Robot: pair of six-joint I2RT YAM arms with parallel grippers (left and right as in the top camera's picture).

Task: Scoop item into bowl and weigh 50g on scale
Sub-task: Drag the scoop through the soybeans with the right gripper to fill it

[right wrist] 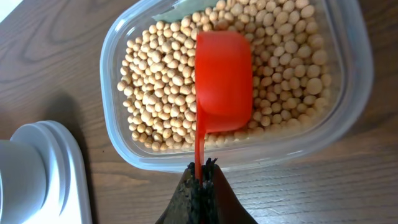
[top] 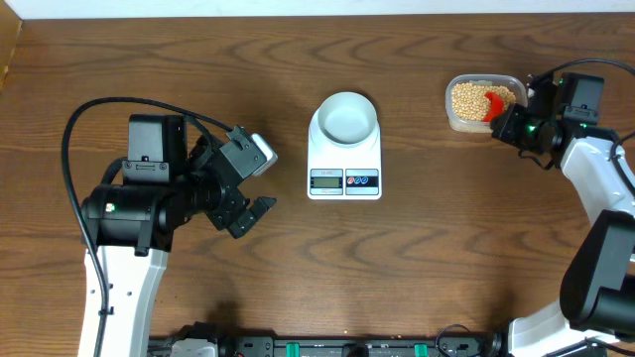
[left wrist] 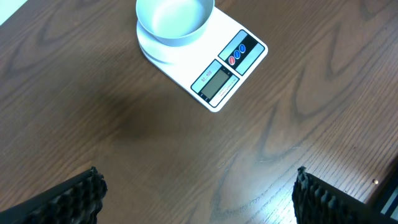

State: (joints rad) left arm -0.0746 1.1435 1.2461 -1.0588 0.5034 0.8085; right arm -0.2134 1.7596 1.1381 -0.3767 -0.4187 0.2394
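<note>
The tan-yellow beans (right wrist: 161, 81) fill a clear plastic tub (top: 483, 102) at the back right; the tub also shows in the right wrist view (right wrist: 357, 68). My right gripper (right wrist: 203, 167) is shut on the thin handle of a red scoop (right wrist: 224, 81), whose cup lies over the beans, tipped on its side, its outer wall toward the camera. In the overhead view the scoop (top: 493, 105) sits at the tub's right part, beside my right gripper (top: 512, 123). The pale bowl (top: 346, 117) stands empty on the white scale (top: 344, 179) at mid table; both show in the left wrist view (left wrist: 175, 18) (left wrist: 217, 78). My left gripper (top: 260, 181) is open and empty, left of the scale.
The scale's edge and bowl also show at the lower left of the right wrist view (right wrist: 37, 174). The table's back edge (top: 317, 14) runs along the top. Black cables loop around the left arm (top: 99, 109).
</note>
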